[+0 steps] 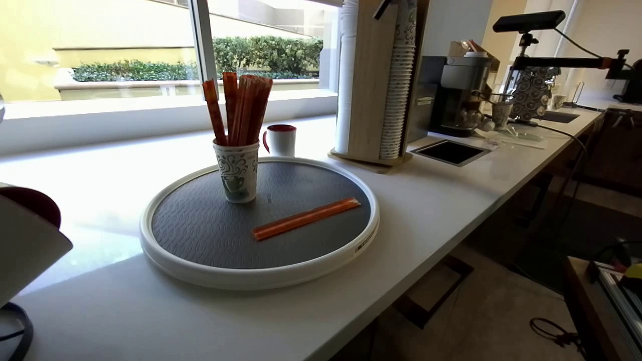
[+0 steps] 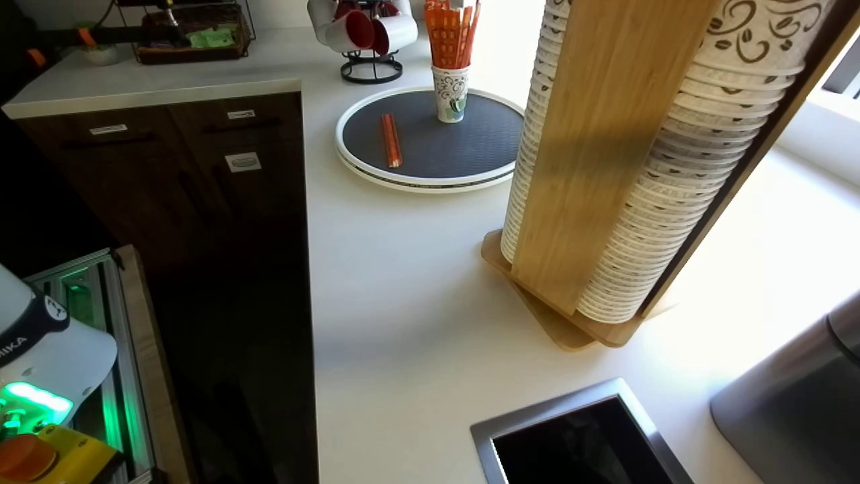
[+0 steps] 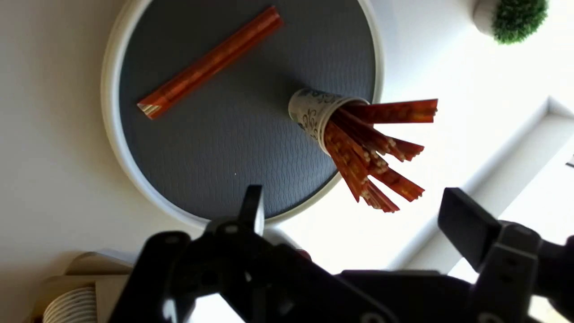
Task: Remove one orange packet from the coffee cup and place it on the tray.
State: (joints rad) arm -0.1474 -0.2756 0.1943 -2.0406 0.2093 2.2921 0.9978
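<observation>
1 orange packet (image 1: 307,218) lies on the tray (image 1: 200,240) (the gripper (image 3: 354,208) gapes wide, empty).

The cup (image 1: 236,173) hides the lower ends of its sticks (image 1: 247,110); the label (image 1: 366,241) on the tray (image 1: 241,279) is too small to read; the gripper (image 3: 353,199) covers most of the mug (image 1: 283,142) in the wrist view; every view cuts off the rack (image 1: 372,90).

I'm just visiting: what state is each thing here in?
Gripper: open, holding nothing.
Tray: lying flat, right side up.
Paper cup: upright on the tray.
Orange packets: standing bunched in the cup.
Loose packet: lying flat on the tray.
Mug beside the tray: upright.
Stacked cups: nested together.
Drawers: shut.
Robot's light: glowing green.
</observation>
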